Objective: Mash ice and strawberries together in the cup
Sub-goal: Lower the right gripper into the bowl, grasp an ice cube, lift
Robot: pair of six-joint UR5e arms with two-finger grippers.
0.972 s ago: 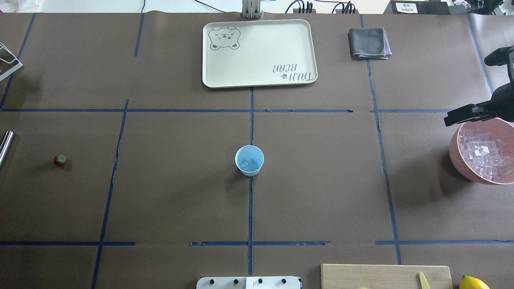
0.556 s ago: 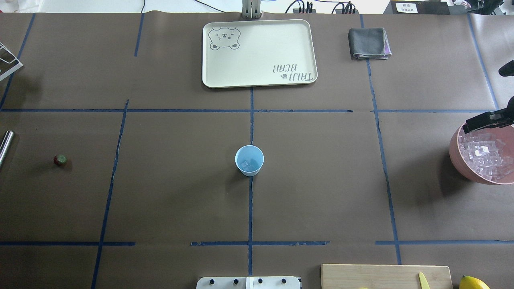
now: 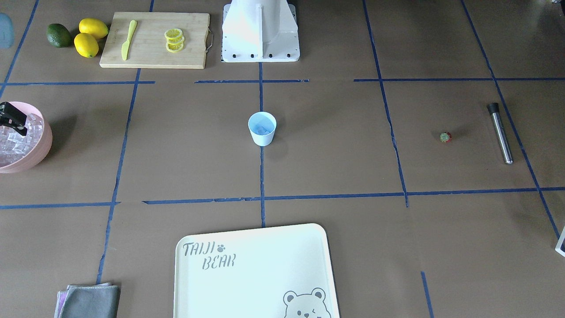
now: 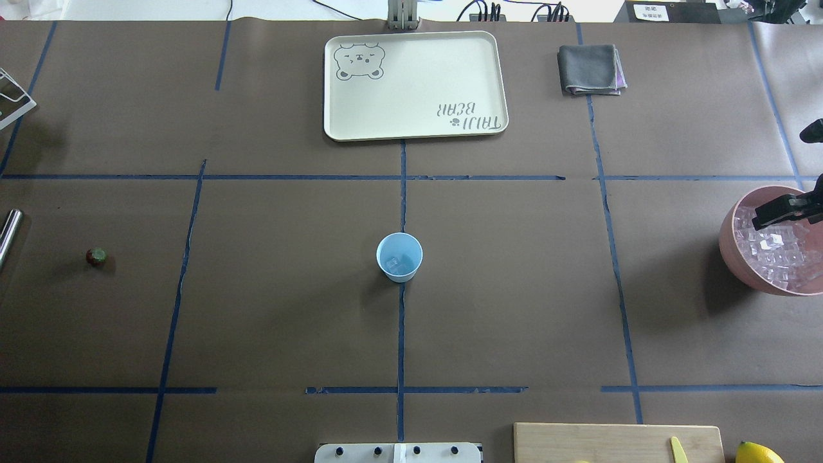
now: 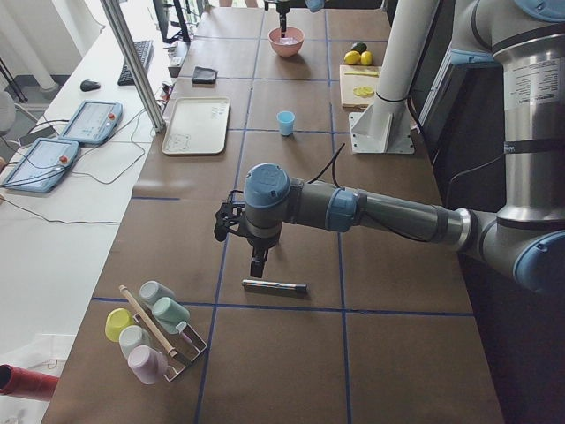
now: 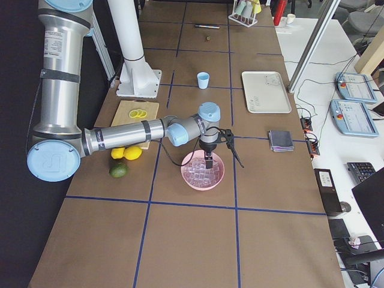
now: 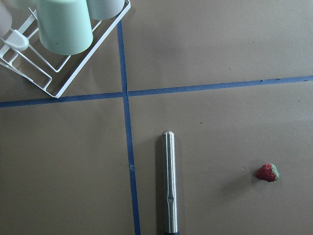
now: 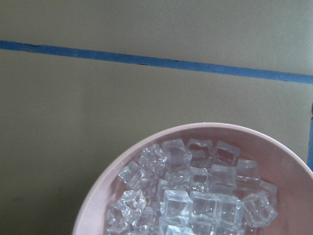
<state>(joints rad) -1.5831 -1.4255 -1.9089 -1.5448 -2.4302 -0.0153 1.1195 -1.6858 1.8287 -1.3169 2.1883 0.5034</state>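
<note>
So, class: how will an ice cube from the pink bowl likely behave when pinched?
The ice cubes look glassy and smooth, so they are probably slippery and rigid. They lie loosely heaped in the pink bowl, so neighbours would likely shift.

tray [image 3: 269,282], bottom centre of front-facing view: "TAIJI BEAR" plus paw mark in its upper left corner. Overhead view, top centre: same words upside down. white label [image 4: 651,11], top right: unreadable.
</note>
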